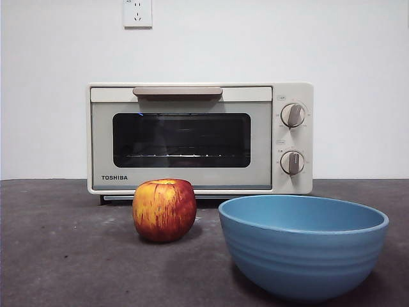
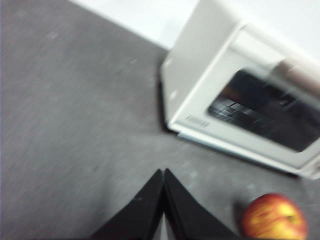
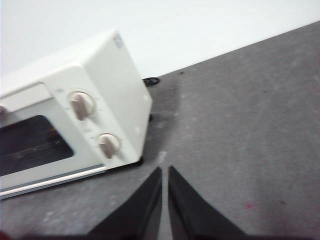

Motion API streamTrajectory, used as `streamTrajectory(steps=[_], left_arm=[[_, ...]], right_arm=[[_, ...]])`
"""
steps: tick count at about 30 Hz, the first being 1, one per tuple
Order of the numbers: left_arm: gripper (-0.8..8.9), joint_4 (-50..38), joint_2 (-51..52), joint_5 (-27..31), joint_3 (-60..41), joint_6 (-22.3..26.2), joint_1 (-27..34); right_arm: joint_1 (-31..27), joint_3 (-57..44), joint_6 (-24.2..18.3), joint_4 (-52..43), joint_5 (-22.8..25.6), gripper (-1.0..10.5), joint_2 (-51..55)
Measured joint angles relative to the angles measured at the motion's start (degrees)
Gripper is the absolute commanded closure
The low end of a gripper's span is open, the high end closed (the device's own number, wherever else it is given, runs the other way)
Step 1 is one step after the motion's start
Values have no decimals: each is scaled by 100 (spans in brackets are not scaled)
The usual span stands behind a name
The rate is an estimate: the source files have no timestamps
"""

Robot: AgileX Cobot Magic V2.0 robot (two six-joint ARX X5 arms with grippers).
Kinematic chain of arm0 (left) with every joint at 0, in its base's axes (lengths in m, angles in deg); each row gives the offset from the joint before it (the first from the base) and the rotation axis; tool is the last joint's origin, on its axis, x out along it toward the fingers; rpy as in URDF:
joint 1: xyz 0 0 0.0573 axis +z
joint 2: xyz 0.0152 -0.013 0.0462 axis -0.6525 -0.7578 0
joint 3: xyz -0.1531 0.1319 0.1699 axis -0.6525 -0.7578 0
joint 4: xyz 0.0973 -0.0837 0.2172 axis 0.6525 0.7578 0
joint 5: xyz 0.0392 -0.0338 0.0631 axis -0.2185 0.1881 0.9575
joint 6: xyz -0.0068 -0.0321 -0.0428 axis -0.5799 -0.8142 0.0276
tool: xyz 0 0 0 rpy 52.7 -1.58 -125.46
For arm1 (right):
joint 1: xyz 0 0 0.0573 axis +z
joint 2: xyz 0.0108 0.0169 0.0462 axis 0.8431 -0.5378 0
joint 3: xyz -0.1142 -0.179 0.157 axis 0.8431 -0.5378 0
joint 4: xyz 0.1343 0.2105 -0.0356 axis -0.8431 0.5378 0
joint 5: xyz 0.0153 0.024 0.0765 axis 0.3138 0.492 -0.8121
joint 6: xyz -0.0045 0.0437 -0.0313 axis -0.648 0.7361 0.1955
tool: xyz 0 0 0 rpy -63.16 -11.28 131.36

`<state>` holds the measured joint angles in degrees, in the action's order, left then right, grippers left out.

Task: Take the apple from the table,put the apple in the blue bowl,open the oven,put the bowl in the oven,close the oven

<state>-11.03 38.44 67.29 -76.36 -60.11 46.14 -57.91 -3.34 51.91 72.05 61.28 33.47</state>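
TOSHIBA is printed in dark letters low on the closed door of the cream oven [image 1: 199, 137], which stands on the dark grey, mottled table [image 1: 57, 256] against a white wall with a socket [image 1: 137, 13]. The streaked red apple [image 1: 164, 209] sits before it, beside the ridged matte blue bowl [image 1: 303, 246]. The left gripper [image 2: 163, 172] and right gripper [image 3: 164, 170] hover above the table, jaws together.
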Motion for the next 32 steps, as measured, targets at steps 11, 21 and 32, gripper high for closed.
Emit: streamTrajectory(steps=[11, 21, 32], left_arm=[[806, 855, -1213, -1084, 1390, 151, -24], [806, 2330, -2208, -1510, 2822, 1008, -1058], [806, 3178, -2699, -1519, 3163, 1506, -1578]], right_arm=[[286, 1628, -479, 935, -1244, 944, -1705], [1331, 3084, -1659, 2472, -1779, 944, -3311], [2730, 3458, -2247, 3093, -1517, 943, -3919]])
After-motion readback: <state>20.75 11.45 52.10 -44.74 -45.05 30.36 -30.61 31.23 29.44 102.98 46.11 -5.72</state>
